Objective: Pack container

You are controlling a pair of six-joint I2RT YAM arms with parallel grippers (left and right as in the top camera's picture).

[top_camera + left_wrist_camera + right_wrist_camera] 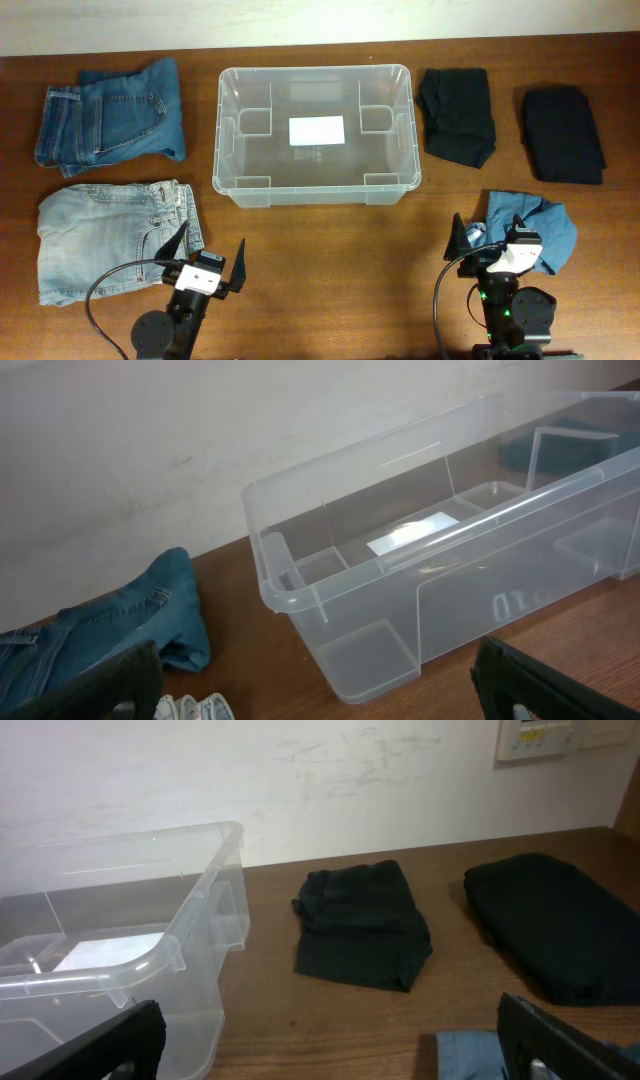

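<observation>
Container (300, 165) sits on the counter (330, 270) at centre rear, long side facing you. All you see inside is the white label (316, 130) on its floor, between the moulded corner insets.

All the clothes lie on the counter around it. Its left: dark blue jeans (110, 118) at the rear, light jeans (105, 240) in front. Its right: two folded black garments (457, 115) (563, 133) side by side, apart from each other. A crumpled blue garment (545, 232) lies nearer you on the right.

Left gripper (208, 258) has its jaws spread wide and holds nothing, just beside the light jeans. Right gripper (487, 238) is likewise wide and carries nothing, right at the edge of the blue garment; contact I can't tell.

Only the overhead view gives you all five garments at once. Left wrist view adds the container's left end wall (330, 610), with raised characters on its long wall, plus the dark jeans. Right wrist view adds a white panel (540, 738) on the wall behind the counter, and a closer look at both black garments.
</observation>
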